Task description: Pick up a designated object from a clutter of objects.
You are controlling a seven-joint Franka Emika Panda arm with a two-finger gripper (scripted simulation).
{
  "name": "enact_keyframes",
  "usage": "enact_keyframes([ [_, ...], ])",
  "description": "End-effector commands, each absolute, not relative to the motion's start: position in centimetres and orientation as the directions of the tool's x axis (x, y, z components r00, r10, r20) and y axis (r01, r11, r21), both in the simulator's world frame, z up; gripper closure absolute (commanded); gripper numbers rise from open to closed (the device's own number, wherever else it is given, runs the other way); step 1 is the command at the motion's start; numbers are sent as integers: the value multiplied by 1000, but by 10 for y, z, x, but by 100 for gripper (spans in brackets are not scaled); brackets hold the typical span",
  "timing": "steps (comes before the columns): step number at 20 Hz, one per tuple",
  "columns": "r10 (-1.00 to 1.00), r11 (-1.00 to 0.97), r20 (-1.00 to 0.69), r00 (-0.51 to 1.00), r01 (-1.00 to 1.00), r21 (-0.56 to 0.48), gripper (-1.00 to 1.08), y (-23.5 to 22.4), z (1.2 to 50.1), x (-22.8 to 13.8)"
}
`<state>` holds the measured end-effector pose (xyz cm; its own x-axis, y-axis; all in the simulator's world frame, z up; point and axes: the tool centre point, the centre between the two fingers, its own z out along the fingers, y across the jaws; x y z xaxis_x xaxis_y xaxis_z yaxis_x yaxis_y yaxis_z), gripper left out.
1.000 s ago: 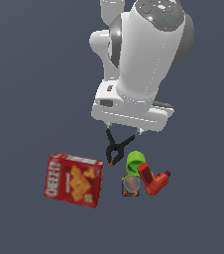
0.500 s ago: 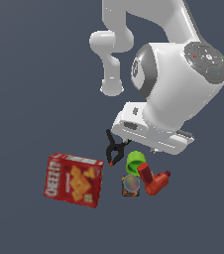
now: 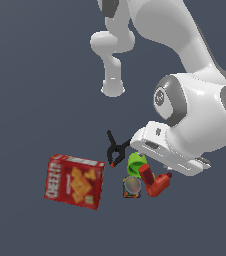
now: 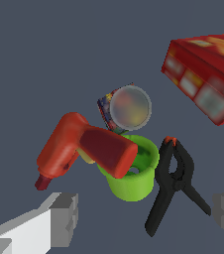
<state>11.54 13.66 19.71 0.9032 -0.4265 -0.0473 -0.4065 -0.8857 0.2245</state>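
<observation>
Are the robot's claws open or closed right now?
Open: in the wrist view the gripper fingers stand far apart, holding nothing.

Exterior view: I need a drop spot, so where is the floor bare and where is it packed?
Bare: the strip between the cracker box and the small can, and the floor beyond the black clamp. Crowded: green cup, can and red drill-shaped item sit bunched together.

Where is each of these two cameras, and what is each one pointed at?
Exterior view: off the arm, looking down on the clutter; the white arm fills the exterior view's right, its gripper in view.
Wrist view: on the wrist, facing the pile, with two grey fingertips spread wide.
Both show the red drill-shaped item, green cup, black clamp, can and cracker box.
</observation>
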Motion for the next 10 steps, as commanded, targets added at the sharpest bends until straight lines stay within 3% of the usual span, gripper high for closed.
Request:
enact_keyframes([
  [1,-462,-866,-40,886,-441,235,-100,148,185,121],
  [10,-593,-778,-12,805,-570,265,-100,184,138,135],
])
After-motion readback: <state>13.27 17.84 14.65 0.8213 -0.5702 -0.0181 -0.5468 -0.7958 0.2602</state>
